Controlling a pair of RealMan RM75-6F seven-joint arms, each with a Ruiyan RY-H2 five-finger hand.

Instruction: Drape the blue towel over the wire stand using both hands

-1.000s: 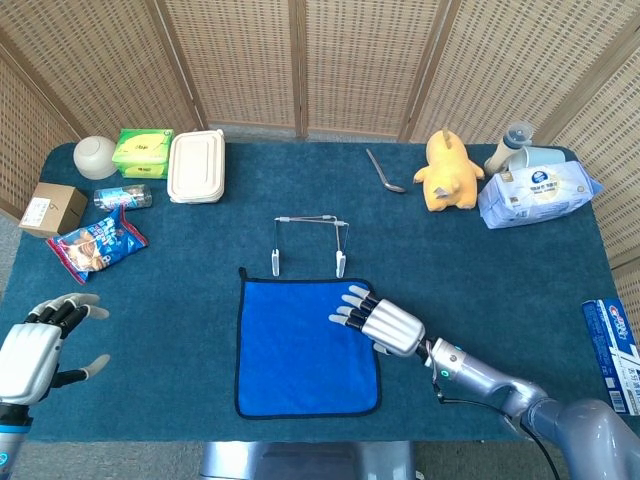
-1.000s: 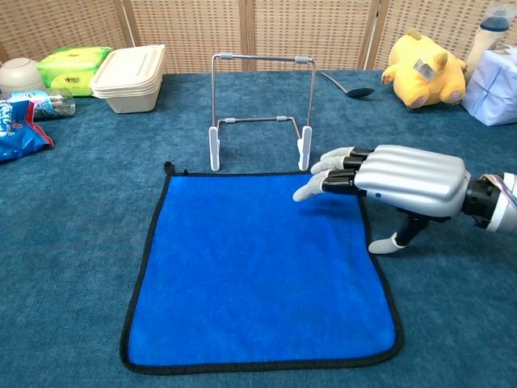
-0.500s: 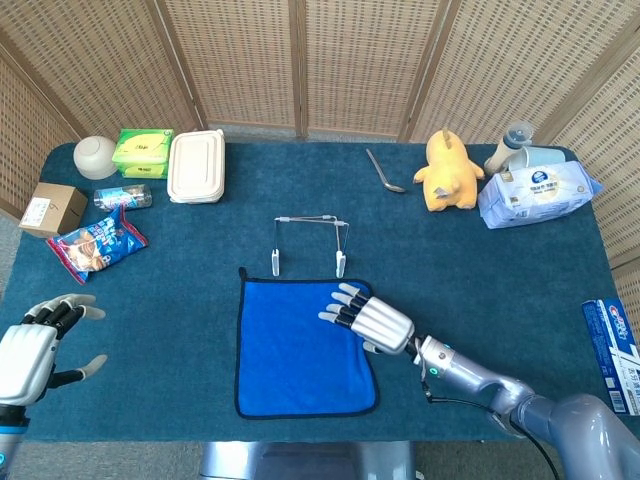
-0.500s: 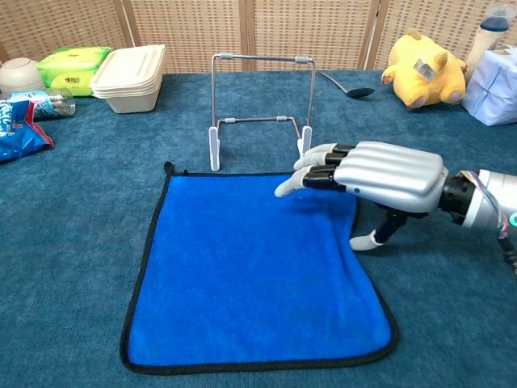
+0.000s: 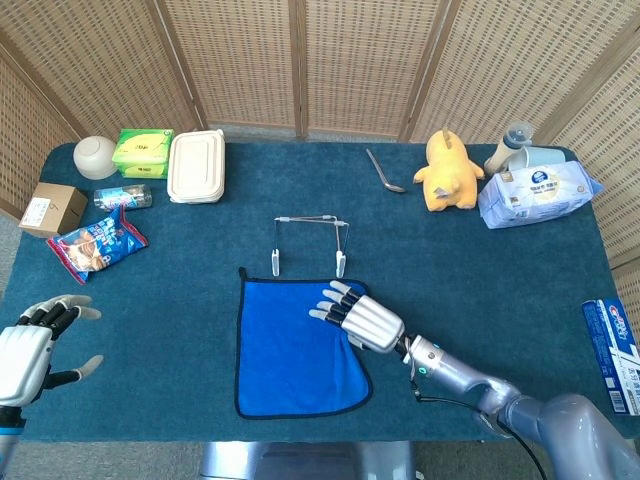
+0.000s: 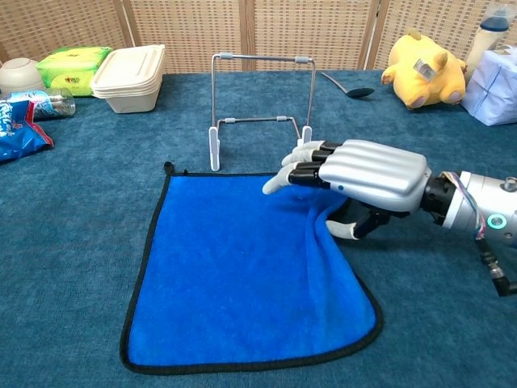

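A closed cream lunch box (image 5: pixel 196 152) stands at the far left of the table (image 5: pixel 500 280), its contents hidden. Beside it are a green packet (image 5: pixel 141 152), a white bowl (image 5: pixel 95 156) whose inside cannot be seen, a small cardboard box (image 5: pixel 52 208) and a blue snack bag (image 5: pixel 97 243). At the far right are a spoon (image 5: pixel 383 172), a yellow plush toy (image 5: pixel 448 172), a bottle (image 5: pixel 507 146) and a pack of wipes (image 5: pixel 538 193).

The blue towel (image 6: pixel 242 275) lies flat on the table at the near centre, its far edge just near of the feet of the wire stand (image 6: pixel 260 109), which is upright and bare. The towel's right edge is drawn inward and bunched under the right hand, so the near right corner curves in. Open carpeted tabletop lies left of the towel and between the stand and the far objects.

The right hand (image 6: pixel 367 176) reaches in from the right, palm down, fingers extended over the towel's far right corner and the thumb tucked under against the gathered cloth; whether it truly pinches the fabric cannot be told. The left hand (image 5: pixel 30 350) hovers at the near left edge, well apart from the towel, fingers spread and holding nothing.
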